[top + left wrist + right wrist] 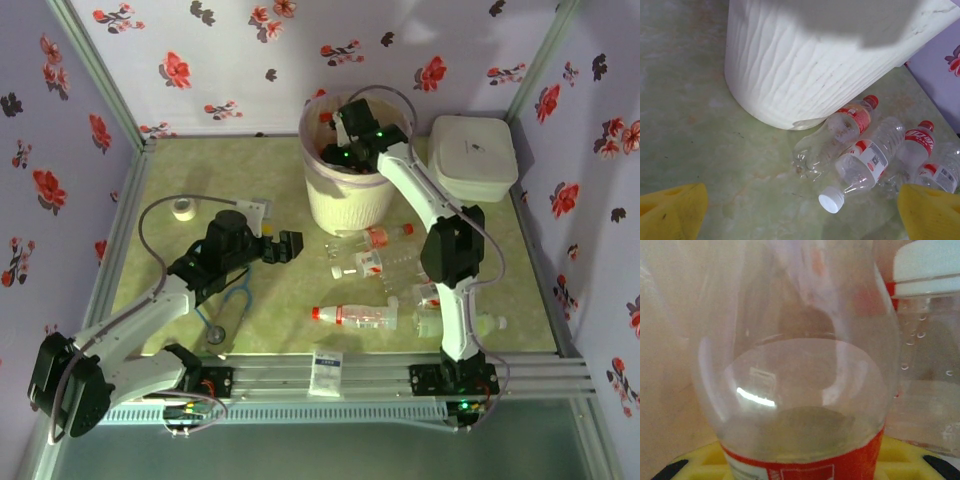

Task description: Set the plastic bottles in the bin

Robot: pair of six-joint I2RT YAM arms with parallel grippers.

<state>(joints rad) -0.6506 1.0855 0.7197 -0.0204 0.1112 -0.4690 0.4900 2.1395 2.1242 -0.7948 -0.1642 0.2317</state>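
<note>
R gripper [355,130] at mouth of the bin [345,205], clamped on a clear bottle [795,390] w/ red label, print too blurred to read. L gripper [288,246] spread wide, empty, nr bin base. Other bottles [862,160] lie on table [270,170] beside bin; red labels, text illegible.

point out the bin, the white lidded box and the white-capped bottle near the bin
bin [345,205]: top external view, on its ribbed outer wall
white lidded box [472,150]: top external view, centre of the lid
white-capped bottle [856,172]: left wrist view, clear body beside its label
</note>
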